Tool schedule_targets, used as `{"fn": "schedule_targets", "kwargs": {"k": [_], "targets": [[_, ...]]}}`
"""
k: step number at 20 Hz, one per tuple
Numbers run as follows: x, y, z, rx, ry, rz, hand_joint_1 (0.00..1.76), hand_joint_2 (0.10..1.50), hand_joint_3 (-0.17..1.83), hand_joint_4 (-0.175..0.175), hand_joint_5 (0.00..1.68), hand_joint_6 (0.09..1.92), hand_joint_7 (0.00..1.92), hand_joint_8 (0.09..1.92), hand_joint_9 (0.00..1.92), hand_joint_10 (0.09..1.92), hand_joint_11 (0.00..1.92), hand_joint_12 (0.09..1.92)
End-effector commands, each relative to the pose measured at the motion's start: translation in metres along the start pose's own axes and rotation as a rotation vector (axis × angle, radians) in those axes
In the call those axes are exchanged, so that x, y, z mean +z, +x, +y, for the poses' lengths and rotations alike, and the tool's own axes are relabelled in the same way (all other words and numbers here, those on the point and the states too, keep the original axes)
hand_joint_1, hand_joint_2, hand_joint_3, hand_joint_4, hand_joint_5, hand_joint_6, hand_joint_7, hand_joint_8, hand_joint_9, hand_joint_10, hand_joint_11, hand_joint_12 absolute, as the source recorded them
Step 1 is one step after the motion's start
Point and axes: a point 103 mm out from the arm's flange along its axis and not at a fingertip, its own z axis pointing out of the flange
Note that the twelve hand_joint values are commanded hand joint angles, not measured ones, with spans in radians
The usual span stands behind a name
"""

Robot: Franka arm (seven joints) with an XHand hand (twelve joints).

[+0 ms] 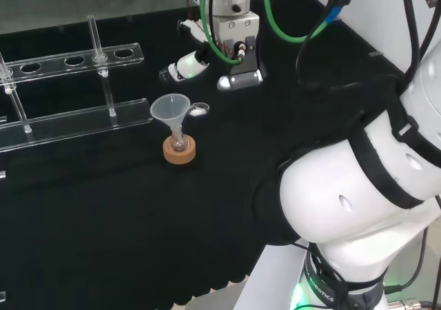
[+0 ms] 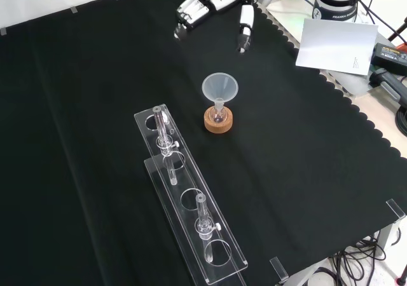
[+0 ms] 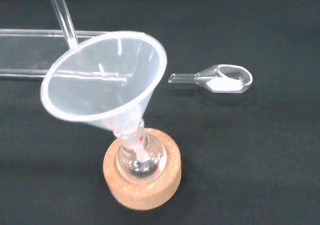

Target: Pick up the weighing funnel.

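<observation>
A: Weighing funnel (image 3: 220,80): where?
B: Flat on the black bench cloth (image 3: 280,175), just beside the funnel (image 3: 105,80) in its flask (image 3: 140,160) on a cork ring (image 3: 142,187); something white in the scoop.
A: Handling?
B: Likely light, stiff, slippery, fragile; best pinched across the scoop's sides, kept level; hand (image 1: 234,48) apart from it, fingers (image 1: 187,66) straight, holding nothing.

Black cloth (image 2: 76,140) (scalloped edge) spreads wide; a white paper (image 2: 334,44) lies beside it.

Funnel (image 3: 105,80) near weighing funnel (image 3: 225,80) (stem end)
</observation>
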Motion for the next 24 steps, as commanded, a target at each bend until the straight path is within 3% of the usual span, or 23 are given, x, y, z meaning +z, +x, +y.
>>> {"fn": "schedule_targets", "kwargs": {"k": [1,5,7,10,17,24], "targets": [[-0.021,-0.033,0.019,0.032,-0.006,0.01,0.45,0.74,0.08,-0.078,0.18,0.09,0.04,0.73,0.26,0.8,0.2,1.5],[-0.028,-0.046,0.035,0.054,0.0,0.015,0.46,0.75,0.08,-0.078,0.19,0.09,0.06,0.75,0.3,0.79,0.21,1.49],[-0.029,-0.055,0.046,0.066,0.023,0.047,0.54,0.78,0.09,-0.076,0.22,0.09,0.11,0.75,0.35,0.76,0.24,1.46],[-0.027,-0.067,0.063,0.092,0.034,0.042,0.65,0.82,0.11,-0.073,0.28,0.09,0.16,0.75,0.4,0.73,0.27,1.42],[-0.01,-0.081,0.101,0.134,0.085,-0.025,0.79,0.81,0.16,-0.051,0.43,0.09,0.28,0.72,0.51,0.65,0.35,1.35],[0.022,-0.082,0.129,0.133,0.16,-0.069,0.82,0.78,0.18,-0.044,0.48,0.09,0.32,0.71,0.54,0.62,0.38,1.33]]}}
